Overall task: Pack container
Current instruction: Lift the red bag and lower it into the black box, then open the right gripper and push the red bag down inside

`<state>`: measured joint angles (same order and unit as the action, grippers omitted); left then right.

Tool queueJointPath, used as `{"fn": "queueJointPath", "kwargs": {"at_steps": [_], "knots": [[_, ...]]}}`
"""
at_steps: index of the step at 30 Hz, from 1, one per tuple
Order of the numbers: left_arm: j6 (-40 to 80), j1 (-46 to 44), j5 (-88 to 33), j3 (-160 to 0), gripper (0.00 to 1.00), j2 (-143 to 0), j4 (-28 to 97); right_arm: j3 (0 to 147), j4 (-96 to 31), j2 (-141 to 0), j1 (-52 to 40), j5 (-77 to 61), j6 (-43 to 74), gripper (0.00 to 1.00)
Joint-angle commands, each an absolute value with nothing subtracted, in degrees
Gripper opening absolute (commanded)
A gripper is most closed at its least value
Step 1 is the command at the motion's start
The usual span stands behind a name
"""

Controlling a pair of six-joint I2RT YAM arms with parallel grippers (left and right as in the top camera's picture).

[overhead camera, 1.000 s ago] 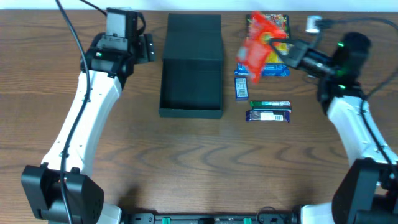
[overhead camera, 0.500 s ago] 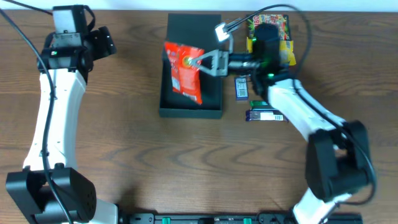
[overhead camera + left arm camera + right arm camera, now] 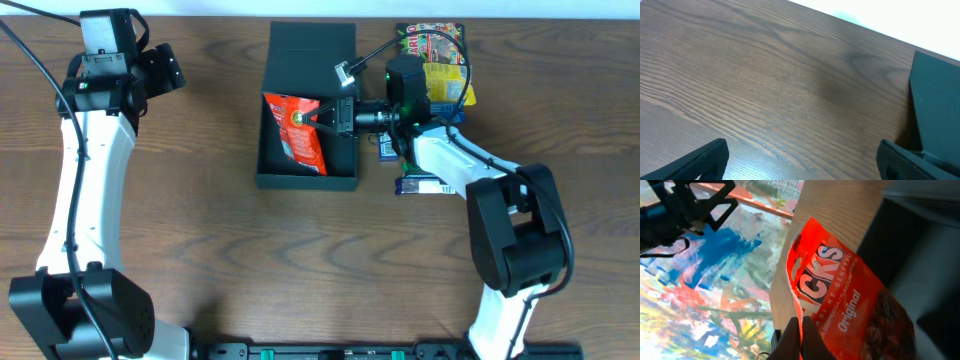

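Pinch first: my right jaws are clamped together on the edge of the red snack packet (image 3: 296, 130), with the foil squeezed thin between them in the right wrist view. The packet sits tilted inside the open container (image 3: 306, 181), close to its left wall; I cannot tell whether it touches the floor. The lid flap (image 3: 312, 45) lies flat on the far side. My left jaws stand wide apart, holding nothing, over bare bench (image 3: 300, 270) well left of the container. Right of the box, near my right arm, lie a yellow bag (image 3: 450, 80) and a dark bar (image 3: 432, 185). Bare wood runs along the container's near wall.
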<state>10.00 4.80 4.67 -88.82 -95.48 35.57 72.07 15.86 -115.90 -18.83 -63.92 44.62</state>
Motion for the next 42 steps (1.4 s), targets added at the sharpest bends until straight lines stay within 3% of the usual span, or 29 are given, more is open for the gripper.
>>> {"fn": "queueJointPath", "kwargs": {"at_steps": [1,18,19,21,22,24,26,38,42], "knots": [[8.99,4.95,4.38,-90.45,0.95,-96.09,35.55,73.6,16.08,-116.38,-19.81,-65.87,45.21,0.01],[8.99,4.91,4.38,-90.45,0.95,-96.09,35.55,73.6,15.35,-122.21,-19.66,-58.57,46.48,0.01],[8.99,4.91,4.38,-90.45,0.95,-96.09,35.57,73.6,15.27,-122.21,-19.57,-57.98,46.48,0.04],[8.99,4.91,4.38,-90.45,0.95,-96.09,35.57,73.6,15.33,-122.21,-19.4,-57.63,46.48,0.6],[8.99,4.91,4.38,-90.45,0.95,-96.09,35.57,73.6,15.44,-122.21,-19.31,-57.67,46.48,0.64],[8.99,4.91,4.38,-90.45,0.95,-96.09,35.53,74.15,15.62,-122.19,-18.94,-59.29,46.48,0.9],[8.99,4.91,4.38,-90.45,0.96,-96.09,35.55,75.35,16.12,-122.13,-18.48,-62.02,46.46,0.99],[8.99,4.86,4.38,-90.45,0.96,-96.09,35.79,83.5,12.38,-118.15,-17.61,-62.94,42.76,0.99],[8.99,4.86,4.36,-90.45,0.95,-96.09,35.81,83.59,2.79,-118.17,-17.26,-54.15,41.85,0.99]]}}
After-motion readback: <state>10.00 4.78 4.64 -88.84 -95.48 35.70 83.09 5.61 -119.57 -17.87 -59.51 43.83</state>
